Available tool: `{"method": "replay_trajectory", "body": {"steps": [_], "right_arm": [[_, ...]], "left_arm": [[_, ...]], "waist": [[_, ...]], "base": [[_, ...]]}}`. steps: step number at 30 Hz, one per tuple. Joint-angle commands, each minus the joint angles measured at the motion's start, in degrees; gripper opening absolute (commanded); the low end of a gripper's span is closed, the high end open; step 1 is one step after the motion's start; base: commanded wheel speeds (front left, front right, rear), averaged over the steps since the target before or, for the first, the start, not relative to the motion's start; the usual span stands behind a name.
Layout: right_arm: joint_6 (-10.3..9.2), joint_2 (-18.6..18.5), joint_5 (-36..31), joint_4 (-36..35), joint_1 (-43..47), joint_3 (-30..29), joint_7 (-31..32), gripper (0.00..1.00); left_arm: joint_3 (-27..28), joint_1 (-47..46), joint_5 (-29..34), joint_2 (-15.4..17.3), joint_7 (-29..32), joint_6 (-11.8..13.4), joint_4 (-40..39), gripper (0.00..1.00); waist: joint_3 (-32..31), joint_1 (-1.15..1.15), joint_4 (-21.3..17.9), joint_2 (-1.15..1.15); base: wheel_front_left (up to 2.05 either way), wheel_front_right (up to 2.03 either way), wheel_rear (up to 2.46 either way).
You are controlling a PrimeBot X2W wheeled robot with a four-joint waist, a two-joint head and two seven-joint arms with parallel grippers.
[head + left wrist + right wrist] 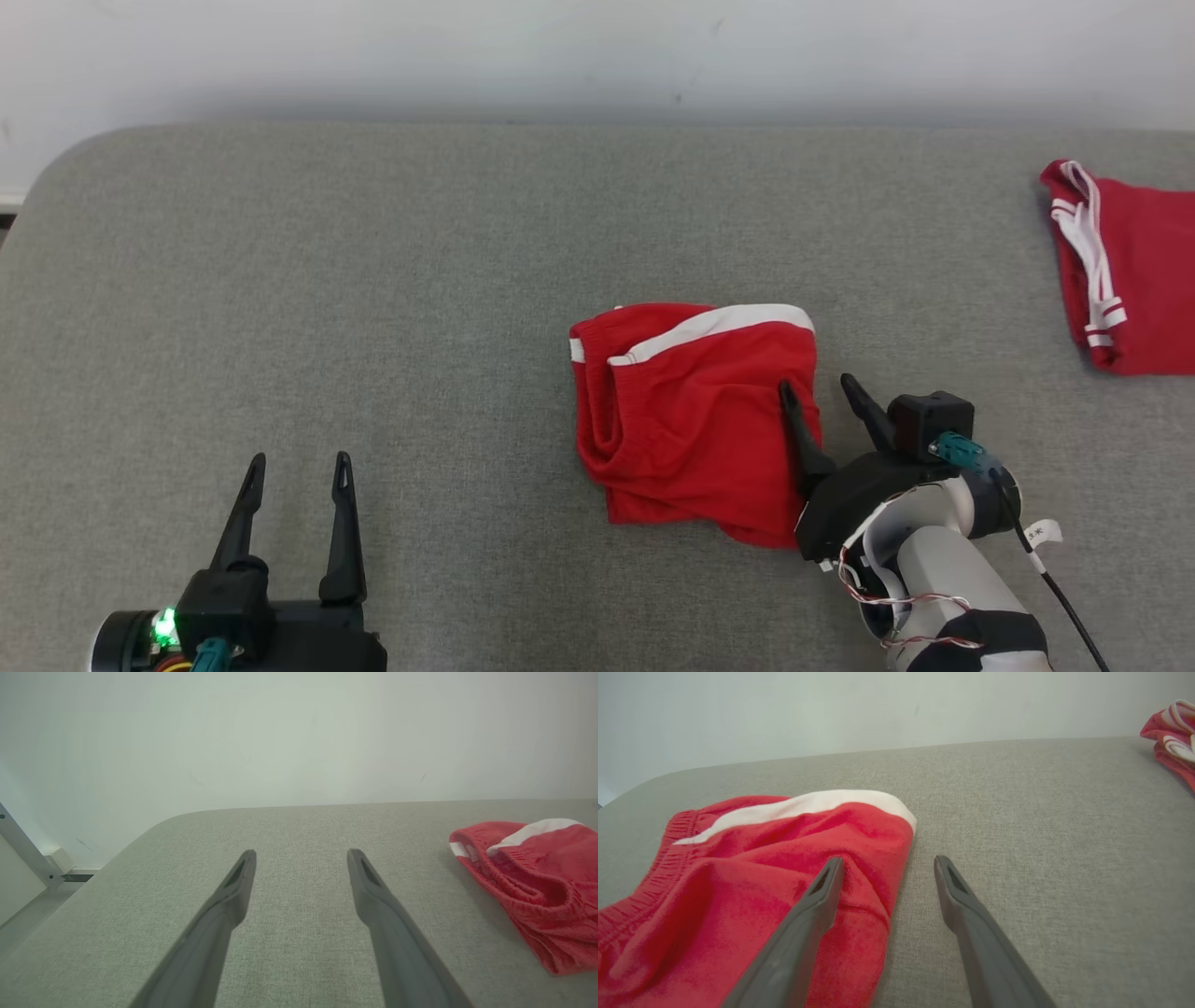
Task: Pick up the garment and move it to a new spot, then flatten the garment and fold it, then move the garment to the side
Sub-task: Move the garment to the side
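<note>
**Right fingers spread across the garment's edge**

The red garment (691, 411), bunched, with a white stripe along its far side, lies near the middle of the grey counter (373, 261). The right fingers (799, 431) stand open astride its right edge, one over the cloth and the other over bare counter just beside it. The right forearm (934, 579) reaches in from the lower right, slanting toward the garment. The left fingers (344, 532), also open, point straight ahead, well apart from it

We count two red fabric garments with white stripes (695, 420) (1134, 280), two dark two-fingered end effectors (300, 459) (817, 383), and one grey cloth-covered worktop (373, 280).
</note>
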Motion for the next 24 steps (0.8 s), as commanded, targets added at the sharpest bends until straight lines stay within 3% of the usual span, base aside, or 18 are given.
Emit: {"method": "replay_trajectory", "body": {"steps": [1,9,10,12,16,24], "right_arm": [[-0.13,0.3,0.8,2.4,-1.3,0.3,-0.5,1.00],[-0.13,1.1,2.4,11.8,-3.1,2.7,-0.4,1.00],[-0.13,1.2,3.2,12.7,-3.2,3.3,-0.4,0.81],[-0.13,1.4,4.3,13.7,-3.5,4.4,-1.0,0.00],[-0.13,0.8,5.4,14.7,-5.3,6.4,-2.1,0.00],[-0.15,-7.2,5.7,13.3,-12.5,10.2,-2.0,0.00]], "left_arm": [[-0.1,-1.0,0.1,-0.3,-0.5,-0.2,0.5,1.00],[-0.2,-2.1,0.2,-0.6,-0.9,-0.2,1.6,1.00],[-0.2,-2.0,0.2,-0.6,-1.0,-0.1,1.7,1.00],[-0.1,-1.8,0.2,-0.6,-1.0,0.0,1.7,1.00],[-0.2,-1.5,0.2,-0.7,-1.1,0.0,1.4,1.00],[-0.4,-3.2,0.1,-0.5,-1.1,-0.8,1.0,1.00]], "waist": [[1.5,-0.01,1.3,-0.01],[1.6,-0.01,1.4,-0.01],[1.5,-0.01,1.3,-0.01],[1.3,-0.01,1.1,-0.01],[1.5,-0.01,0.6,-0.01],[4.8,-0.01,-1.3,-0.01]], "base": [[0.00,0.00,0.00],[0.00,0.00,0.00],[0.00,0.00,0.00],[0.00,0.00,0.00],[0.00,0.00,0.00],[0.00,0.00,0.00]]}}
